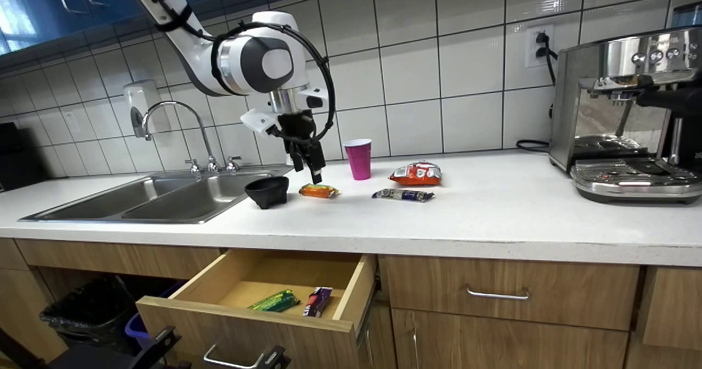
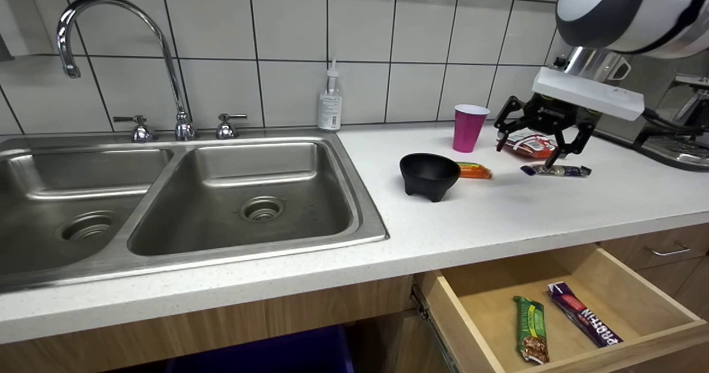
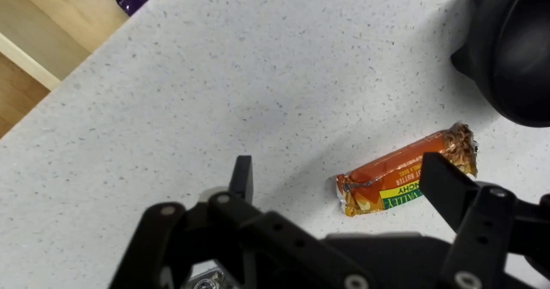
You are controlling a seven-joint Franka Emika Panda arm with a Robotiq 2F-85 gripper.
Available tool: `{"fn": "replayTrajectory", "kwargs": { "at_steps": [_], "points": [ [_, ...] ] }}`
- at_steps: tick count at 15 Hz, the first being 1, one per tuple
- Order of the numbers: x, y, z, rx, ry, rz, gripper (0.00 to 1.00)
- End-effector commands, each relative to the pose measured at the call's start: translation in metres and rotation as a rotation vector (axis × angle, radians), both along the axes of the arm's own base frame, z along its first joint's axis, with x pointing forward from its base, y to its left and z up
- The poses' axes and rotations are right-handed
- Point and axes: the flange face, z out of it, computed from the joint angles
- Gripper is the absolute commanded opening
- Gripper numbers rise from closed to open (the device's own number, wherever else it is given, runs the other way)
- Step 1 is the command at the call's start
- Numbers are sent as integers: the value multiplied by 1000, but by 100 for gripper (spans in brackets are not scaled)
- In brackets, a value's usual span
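On the counter [image 1: 493, 221] just right of the black bowl [image 1: 267, 193], the orange Nature Valley granola bar [image 3: 397, 171] should prove light, slick-wrapped, stiff but crumbly, best pinched gently across its middle, while the claw [image 2: 524, 154] hangs near, spread and empty.

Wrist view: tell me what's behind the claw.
Behind the claw lie the countertop and an orange bar; one finger covers part of the bar. Another wrapper shows only partly at the bottom edge.
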Motion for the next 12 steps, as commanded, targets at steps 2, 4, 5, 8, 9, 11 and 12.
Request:
{"fn": "replayTrajectory", "kwargs": {
  "at_steps": [2,4,5,8,9,11,12],
  "points": [
    [40,8,-7,-12,38,-20,100],
    [54,13,-10,-14,38,-35,100],
    [61,16,-11,-12,38,-45,100],
    [82,28,-16,-5,30,-95,100],
    [88,30,-18,-5,28,-111,100],
    [99,37,-24,-3,30,-160,100],
    [104,39,-27,-3,34,-181,100]
  ]
}}
